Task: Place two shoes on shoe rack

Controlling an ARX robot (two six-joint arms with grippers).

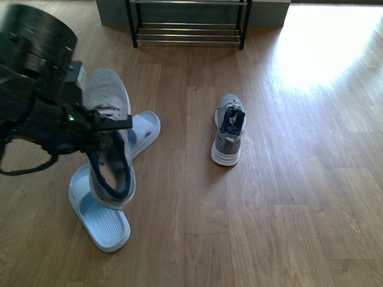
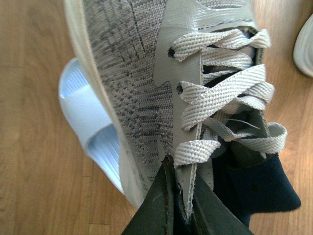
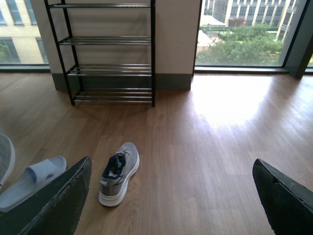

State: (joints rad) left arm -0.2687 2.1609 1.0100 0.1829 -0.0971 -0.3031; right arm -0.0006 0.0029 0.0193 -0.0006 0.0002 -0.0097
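Two grey sneakers sit apart over a wooden floor (image 1: 287,209). The left claw (image 1: 114,122) is clenched on the laced eyelet edge of the first sneaker (image 1: 106,98), which hangs heel-down from it. Directly below is a pale blue slide sandal (image 1: 99,218), and a second slide (image 1: 145,130) lies just past the claw. The other sneaker (image 1: 229,128) stands on the floor, well off to the claw's right. The shoe rack (image 1: 188,34) stands far ahead of the claw, against the wall. The right claw (image 3: 171,161) is released, its fingers wide apart and holding nothing. The grip looks thin, on the eyelet strip alone. Carrying it well likely means moving slowly, keeping the heel clear of the slides, and laying the sole flat across the bars before letting go.
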